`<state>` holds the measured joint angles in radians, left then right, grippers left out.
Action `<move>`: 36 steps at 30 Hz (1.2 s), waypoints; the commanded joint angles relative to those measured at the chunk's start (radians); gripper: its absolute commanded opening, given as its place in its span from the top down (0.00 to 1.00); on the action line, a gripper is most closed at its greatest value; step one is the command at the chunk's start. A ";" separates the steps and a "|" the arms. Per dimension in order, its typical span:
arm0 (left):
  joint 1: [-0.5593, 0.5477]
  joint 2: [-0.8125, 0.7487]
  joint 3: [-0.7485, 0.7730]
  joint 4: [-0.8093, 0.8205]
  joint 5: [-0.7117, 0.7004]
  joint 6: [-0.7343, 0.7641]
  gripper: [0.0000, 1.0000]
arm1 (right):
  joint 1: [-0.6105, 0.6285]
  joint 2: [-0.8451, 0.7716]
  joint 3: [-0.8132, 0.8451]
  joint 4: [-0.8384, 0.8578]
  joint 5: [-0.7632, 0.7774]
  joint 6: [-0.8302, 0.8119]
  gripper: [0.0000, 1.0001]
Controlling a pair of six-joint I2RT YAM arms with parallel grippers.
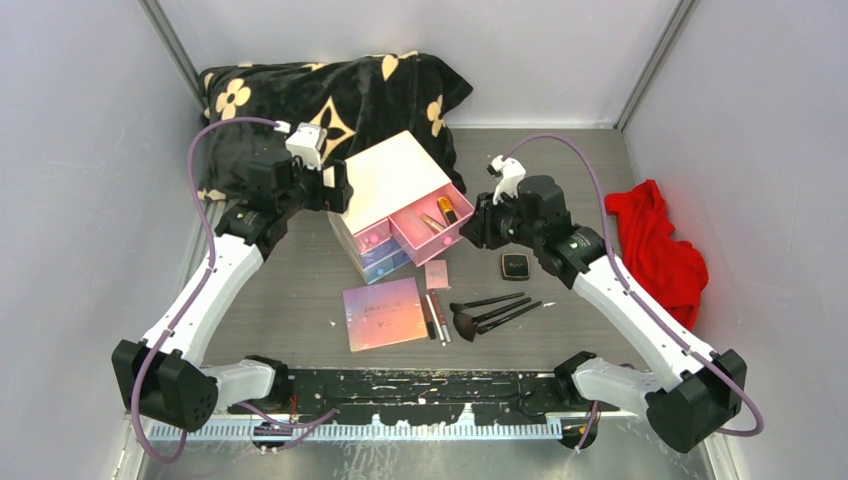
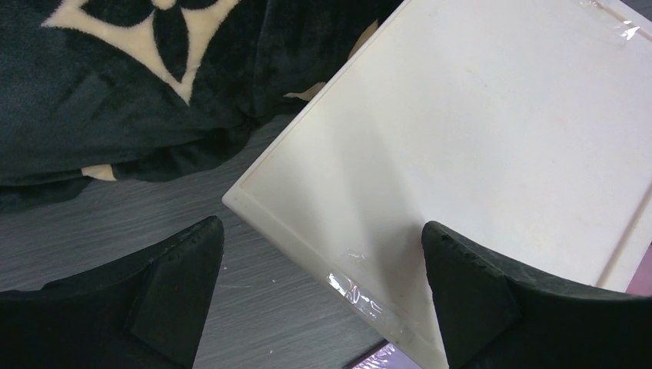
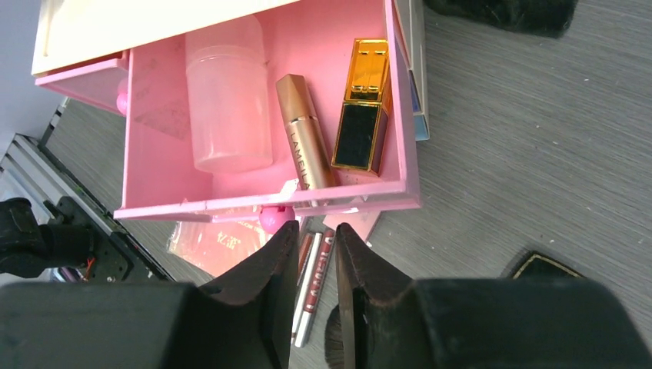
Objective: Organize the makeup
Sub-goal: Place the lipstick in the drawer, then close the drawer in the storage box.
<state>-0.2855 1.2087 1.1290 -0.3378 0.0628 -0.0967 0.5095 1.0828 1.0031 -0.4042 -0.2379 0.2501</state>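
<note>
Right gripper [image 3: 315,227] barely parted, empty; knob of pink plastic drawer [image 3: 192,206] just ahead.
Left gripper [image 2: 321,224] released wide, astride square cream box [image 2: 477,138] corner.

Probably a lab — grey panel walls [image 1: 70,150], mounting rail [image 1: 420,385].

I see a dark grey table [image 1: 300,300] with wood lines on it. A cream box [image 1: 395,180] with drawers sits in the middle. Behind the box and to its left lies a black blanket [image 1: 330,100] with cream flowers. Far to the right of the box lies a red cloth [image 1: 655,245].

Just in front of the box is a tiny pink square compact [image 1: 437,274]. Farther in front lies a flat shiny pink-purple palette [image 1: 385,313], with thin sticks [image 1: 435,317] just beside it. Black-handled brushes [image 1: 495,312] lie in front of the box, to the right. A black compact [image 1: 515,265] lies near the box's right side.
</note>
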 commanded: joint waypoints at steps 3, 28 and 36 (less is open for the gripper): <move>0.008 0.005 0.002 0.026 -0.006 0.011 0.00 | 0.007 0.064 0.013 0.128 -0.046 0.021 0.71; 0.007 0.045 -0.012 0.046 0.022 -0.013 0.07 | 0.044 0.214 0.148 0.269 -0.086 0.034 0.72; 0.010 0.083 -0.011 0.062 0.042 -0.060 0.23 | 0.044 0.193 0.132 0.259 -0.079 0.032 0.72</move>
<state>-0.2604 1.2663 1.1423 -0.2737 0.0460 -0.1303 0.5491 1.2987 1.0866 -0.2932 -0.3229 0.2764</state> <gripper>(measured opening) 0.769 0.279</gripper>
